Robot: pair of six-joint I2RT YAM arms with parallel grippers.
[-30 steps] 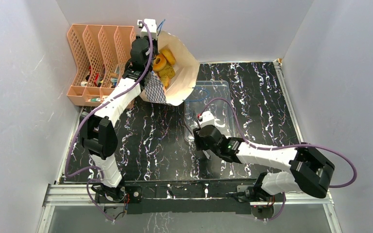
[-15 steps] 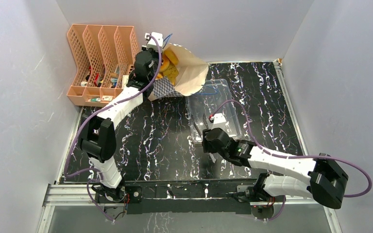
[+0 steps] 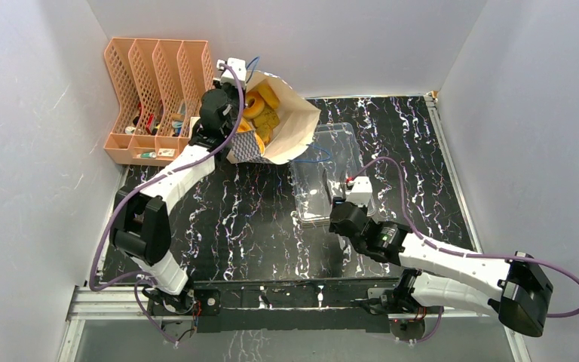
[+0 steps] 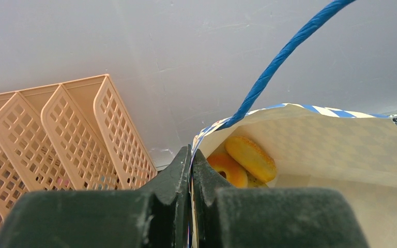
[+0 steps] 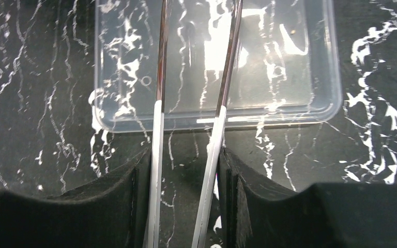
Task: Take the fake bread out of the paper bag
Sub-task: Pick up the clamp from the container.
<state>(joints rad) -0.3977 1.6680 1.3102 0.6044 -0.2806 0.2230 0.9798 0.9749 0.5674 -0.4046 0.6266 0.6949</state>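
Tan and checkered, the paper bag [image 3: 295,124] sat at the upper middle of the top view with its mouth open and the fake bread [image 3: 259,107] piled inside. The left gripper [image 4: 191,160] was clenched on the bag's rim, beside the peach organizer [image 3: 151,79]. At lower right, the right gripper [image 5: 183,168] clasped thin metal tongs [image 5: 156,134], whose arms reached over the clear tray [image 5: 335,88] on the black marbled surface [image 3: 219,219].

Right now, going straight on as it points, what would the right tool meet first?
Probably the near rim of the clear tray; the tongs gripped by the right tool reach over it. Height is unclear.
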